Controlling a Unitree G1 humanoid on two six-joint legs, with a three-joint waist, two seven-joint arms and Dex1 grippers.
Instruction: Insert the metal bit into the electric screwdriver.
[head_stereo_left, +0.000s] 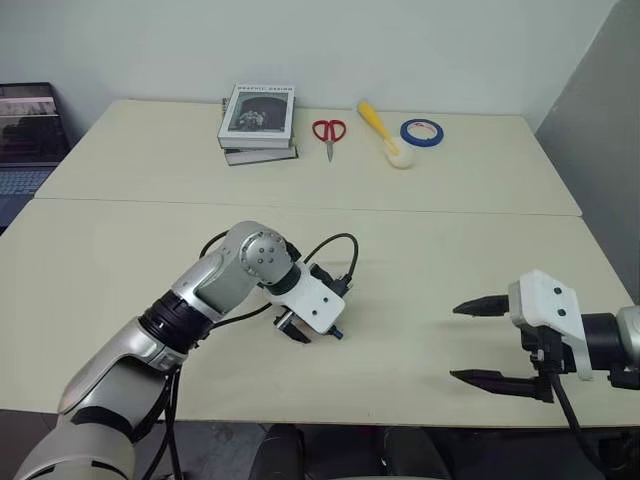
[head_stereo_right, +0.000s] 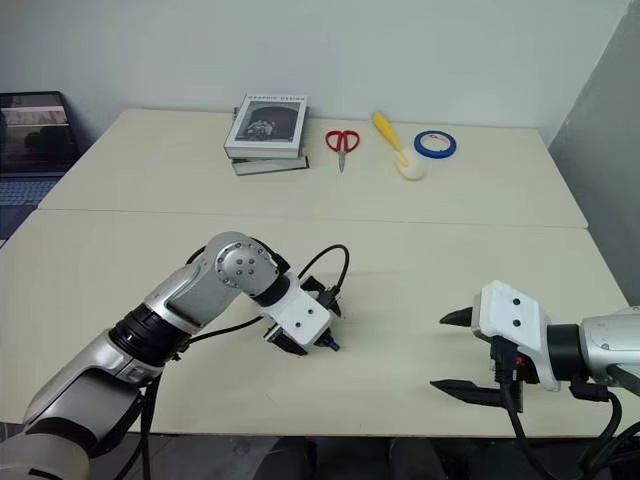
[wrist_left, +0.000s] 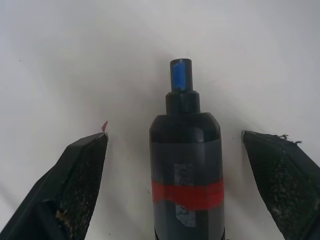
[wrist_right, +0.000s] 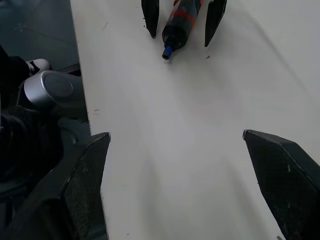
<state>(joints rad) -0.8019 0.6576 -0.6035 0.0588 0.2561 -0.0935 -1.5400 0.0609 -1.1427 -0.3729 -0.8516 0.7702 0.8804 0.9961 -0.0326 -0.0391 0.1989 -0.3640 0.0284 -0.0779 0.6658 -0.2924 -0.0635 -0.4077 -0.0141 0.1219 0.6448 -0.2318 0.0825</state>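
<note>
Electric screwdriver (wrist_left: 186, 170) lies on the bench (head_stereo_left: 430, 250) between the left claw (wrist_right: 182, 22) fingers; right claw (head_stereo_left: 478, 342) sits well right; books (head_stereo_left: 257, 122), scissors (head_stereo_left: 328, 133), tape (head_stereo_left: 422, 132) far behind.

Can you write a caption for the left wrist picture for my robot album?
The open left gripper straddles the electric screwdriver, blue tip pointing away, on the pale table.
</note>
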